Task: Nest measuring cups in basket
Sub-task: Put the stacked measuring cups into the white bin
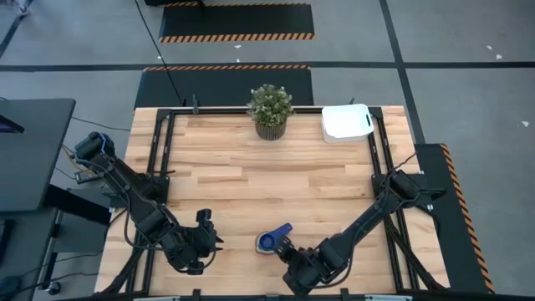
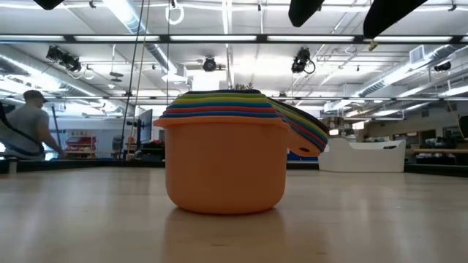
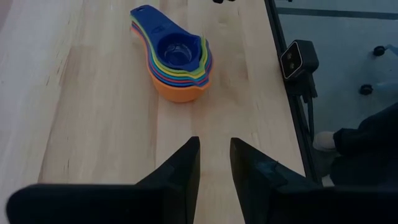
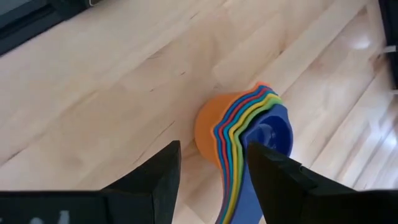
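Note:
The measuring cups (image 1: 269, 241) stand nested in one stack near the table's front edge: orange outermost at the bottom, dark blue on top, the flat handles (image 2: 307, 131) fanned out to one side. The stack rests on its orange base (image 2: 225, 201) on the wood. My right gripper (image 4: 213, 149) hovers open above it, one finger on either side of the handles, and touches nothing. My left gripper (image 3: 214, 162) waits open to the stack's left (image 1: 211, 237), pointing toward it. The white basket (image 1: 347, 123) sits at the far right with nothing in it.
A potted green plant (image 1: 269, 109) stands at the far edge, left of the basket. Black frame rails (image 1: 159, 167) run along the table's sides. A small camera (image 3: 298, 59) is mounted at the near edge. A person (image 2: 33, 124) is in the room beyond.

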You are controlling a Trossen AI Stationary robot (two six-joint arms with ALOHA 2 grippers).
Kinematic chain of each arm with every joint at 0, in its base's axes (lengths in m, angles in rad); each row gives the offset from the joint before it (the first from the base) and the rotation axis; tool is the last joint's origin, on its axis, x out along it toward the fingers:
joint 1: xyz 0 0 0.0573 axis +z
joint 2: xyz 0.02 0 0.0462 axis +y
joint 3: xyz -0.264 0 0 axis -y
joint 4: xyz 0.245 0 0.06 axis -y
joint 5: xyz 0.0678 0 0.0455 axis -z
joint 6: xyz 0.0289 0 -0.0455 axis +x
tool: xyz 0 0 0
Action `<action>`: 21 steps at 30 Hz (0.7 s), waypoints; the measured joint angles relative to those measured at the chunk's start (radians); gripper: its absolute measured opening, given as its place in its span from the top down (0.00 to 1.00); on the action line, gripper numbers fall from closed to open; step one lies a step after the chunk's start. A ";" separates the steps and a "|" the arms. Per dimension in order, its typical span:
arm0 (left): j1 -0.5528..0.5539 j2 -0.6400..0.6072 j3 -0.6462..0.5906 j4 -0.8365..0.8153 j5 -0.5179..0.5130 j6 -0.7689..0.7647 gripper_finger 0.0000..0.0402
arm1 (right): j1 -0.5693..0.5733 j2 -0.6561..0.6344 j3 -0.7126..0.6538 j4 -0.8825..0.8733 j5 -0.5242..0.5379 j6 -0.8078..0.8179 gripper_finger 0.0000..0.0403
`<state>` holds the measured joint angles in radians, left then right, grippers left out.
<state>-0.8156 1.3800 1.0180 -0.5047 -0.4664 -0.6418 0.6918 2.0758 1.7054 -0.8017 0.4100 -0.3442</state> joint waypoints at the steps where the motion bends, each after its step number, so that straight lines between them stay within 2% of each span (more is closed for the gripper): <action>1: 0.000 0.000 0.000 0.000 0.000 0.000 0.76 | 0.001 0.000 0.000 0.001 0.003 0.007 0.53; 5: 0.000 0.000 0.000 0.000 0.000 0.000 0.76 | 0.004 0.000 0.000 0.009 0.054 0.047 0.53; 9: 0.000 0.000 0.000 0.003 0.000 0.000 0.76 | -0.002 0.000 0.000 0.023 0.060 0.066 0.53; 16: 0.000 0.000 0.000 0.007 0.000 0.000 0.76 | -0.022 0.000 0.000 0.030 -0.044 0.185 0.53; 21: 0.000 0.000 0.000 0.007 0.000 0.000 0.76 | -0.029 0.000 0.000 0.030 -0.045 0.194 0.53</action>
<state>-0.8154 1.3800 1.0180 -0.4976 -0.4664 -0.6421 0.6632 2.0758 1.7056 -0.7719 0.3650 -0.1497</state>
